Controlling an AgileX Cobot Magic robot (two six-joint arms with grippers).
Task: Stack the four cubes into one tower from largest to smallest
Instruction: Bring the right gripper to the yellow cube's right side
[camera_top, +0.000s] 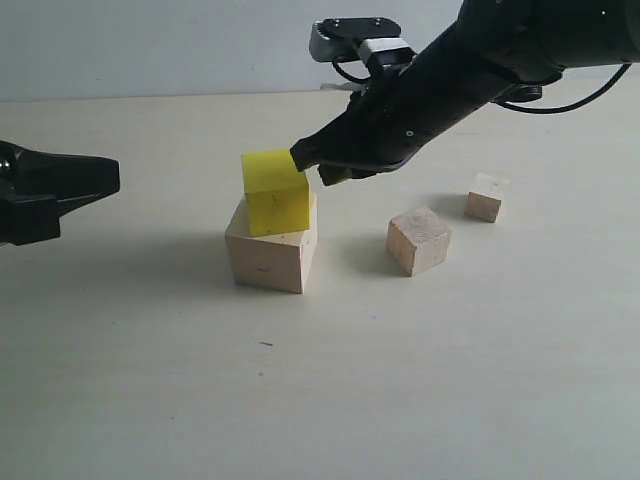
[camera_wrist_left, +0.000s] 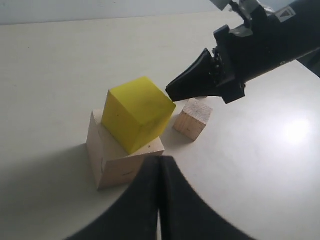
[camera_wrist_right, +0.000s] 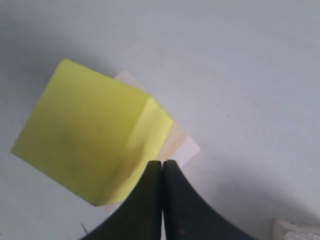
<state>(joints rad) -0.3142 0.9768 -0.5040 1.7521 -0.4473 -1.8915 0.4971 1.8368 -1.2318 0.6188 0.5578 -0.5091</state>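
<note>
Exterior view. We see the yellow cube (camera_top: 274, 192) resting on the large wood cube (camera_top: 270, 255), turned slightly out of line with it. The right gripper (camera_top: 298, 157) has its jaws pressed together with nothing between them, and its tip is at the yellow cube's upper right edge. The medium wood cube (camera_top: 418, 240) and the small wood cube (camera_top: 486, 197) stand apart on the table (camera_top: 300, 400), to the right of the stack. The left gripper (camera_top: 112, 177) hangs at the left, well apart from the stack.

Left wrist view. We see the left gripper's fingers (camera_wrist_left: 172, 200) meeting, empty. Beyond them is the two-cube stack, with the medium wood cube just beside it.

Right wrist view. We see the right gripper's closed tips over the yellow cube's edge; we cannot tell whether they touch.
</note>
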